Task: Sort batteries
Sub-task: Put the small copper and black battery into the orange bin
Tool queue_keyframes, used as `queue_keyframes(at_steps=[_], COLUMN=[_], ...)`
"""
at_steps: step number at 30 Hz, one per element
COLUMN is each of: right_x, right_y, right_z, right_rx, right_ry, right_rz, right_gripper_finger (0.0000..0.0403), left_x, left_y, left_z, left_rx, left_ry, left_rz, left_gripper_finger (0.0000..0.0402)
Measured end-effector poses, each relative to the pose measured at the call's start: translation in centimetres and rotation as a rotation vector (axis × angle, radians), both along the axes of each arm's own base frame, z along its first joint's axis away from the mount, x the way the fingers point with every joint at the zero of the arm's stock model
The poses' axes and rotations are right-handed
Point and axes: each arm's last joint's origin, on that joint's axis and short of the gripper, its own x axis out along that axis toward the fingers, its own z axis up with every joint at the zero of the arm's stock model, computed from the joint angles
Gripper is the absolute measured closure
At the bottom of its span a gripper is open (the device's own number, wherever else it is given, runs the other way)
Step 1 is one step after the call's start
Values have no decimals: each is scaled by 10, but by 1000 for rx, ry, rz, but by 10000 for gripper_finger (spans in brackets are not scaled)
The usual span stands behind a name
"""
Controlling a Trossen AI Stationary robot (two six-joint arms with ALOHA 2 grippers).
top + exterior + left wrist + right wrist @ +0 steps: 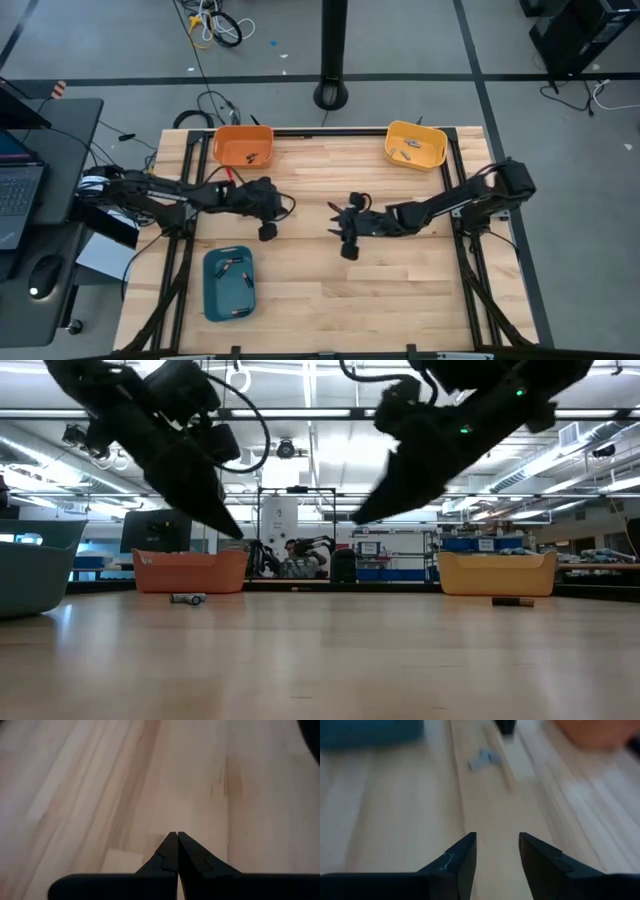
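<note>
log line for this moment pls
task: sort batteries | left gripper: shut, empty, over table | right gripper: open, empty, facing loose battery

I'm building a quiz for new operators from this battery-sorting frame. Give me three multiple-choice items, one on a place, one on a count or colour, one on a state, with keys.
1. Where does the teal tray sit in the high view?
A. Near table edge, on the left arm's side
B. Far edge, on the right arm's side
C. Table centre

2. How many trays are on the table?
A. Two
B. Three
C. Five

3. How does the left claw stand?
A. Wide open
B. Clamped on a tray rim
C. Shut, holding nothing

Key:
1 A: it lies below the left arm, while the orange tray and yellow tray line the far edge.
2 B: teal, orange and yellow, nothing more.
3 C: the left wrist view shows its fingers pressed together over bare wood; the right claw has a gap between its fingers, nothing in it.
</note>
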Motion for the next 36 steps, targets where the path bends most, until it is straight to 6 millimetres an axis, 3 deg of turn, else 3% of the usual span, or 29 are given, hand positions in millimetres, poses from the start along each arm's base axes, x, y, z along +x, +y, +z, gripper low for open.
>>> queue_keyframes(at_steps=[7,10,14,22,36], right_x=[-56,-68,-70,-76,-76], right_y=[-15,-27,-37,-54,-74], right_z=[14,15,7,-15,-22], right_rx=[41,103,196,211,373], right_ry=[380,478,570,776,782], right_rz=[-115,-168,-145,-190,-178], right_gripper_finger=[226,226,226,228,244], left_x=[8,10,13,14,15], left_y=[1,1,1,1,2], left_z=[12,15,20,21,23], left_rx=[16,38,45,51,124], left_ry=[-78,-118,-177,-190,-206], left_rz=[-5,-18,-18,-21,-46], left_gripper_finger=[396,396,396,396,396])
